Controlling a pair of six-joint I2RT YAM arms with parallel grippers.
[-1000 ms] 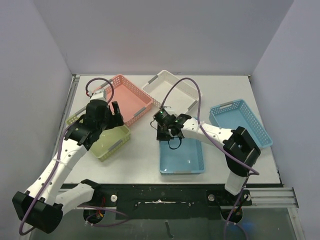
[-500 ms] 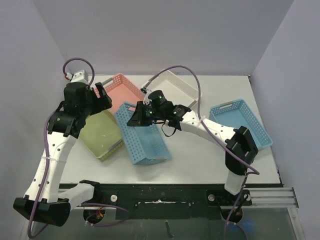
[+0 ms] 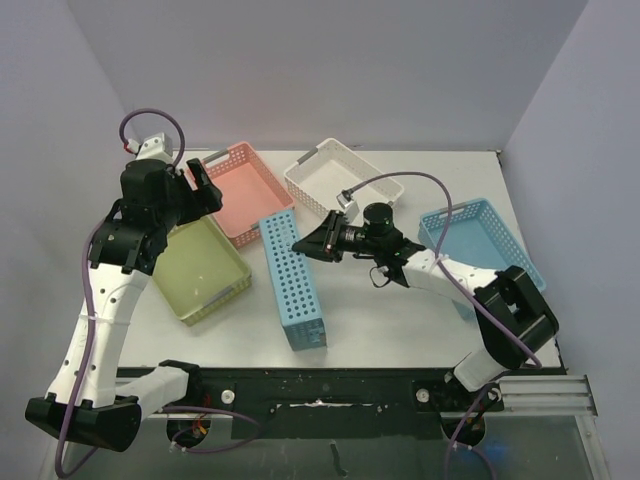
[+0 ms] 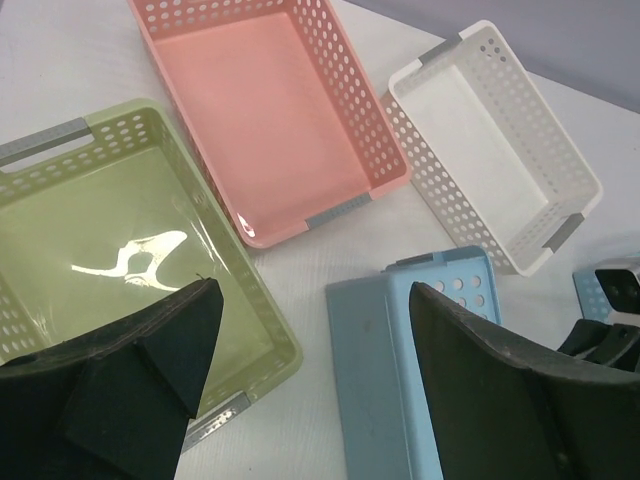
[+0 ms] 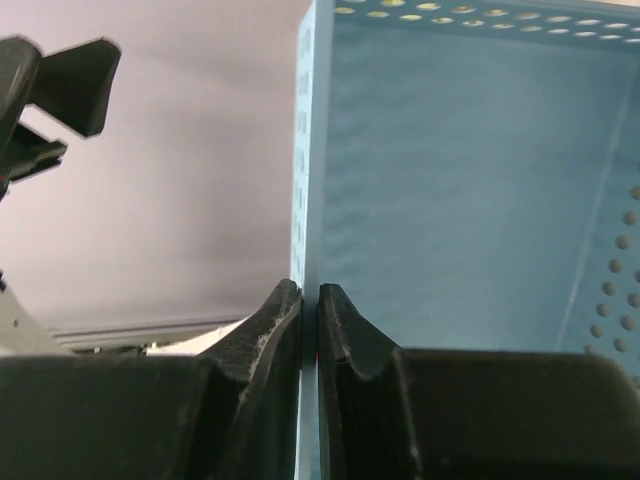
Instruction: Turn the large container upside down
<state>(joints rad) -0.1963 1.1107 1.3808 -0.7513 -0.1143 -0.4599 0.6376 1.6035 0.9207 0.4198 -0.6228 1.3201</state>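
Observation:
The large blue container (image 3: pixel 293 280) stands tilted on one long side in the middle of the table, its perforated wall facing up. My right gripper (image 3: pixel 312 245) is shut on its upper wall; in the right wrist view the jaws (image 5: pixel 309 295) pinch the thin blue wall, with the container's inside (image 5: pixel 460 180) to the right. My left gripper (image 3: pixel 205 190) is open and empty, raised over the gap between the green and pink baskets. The left wrist view shows the container's bottom (image 4: pixel 400 370) between the open left gripper's fingers, nearer the right one.
A green basket (image 3: pixel 205 270) lies at the left, a pink one (image 3: pixel 245 190) behind it, a white one (image 3: pixel 340 185) at the back centre and a smaller blue one (image 3: pixel 480 245) at the right. All lie open side up.
The right gripper lifted the blue container off the table, swung it left and tipped it onto its side. The left arm rose and drew back from the green basket.

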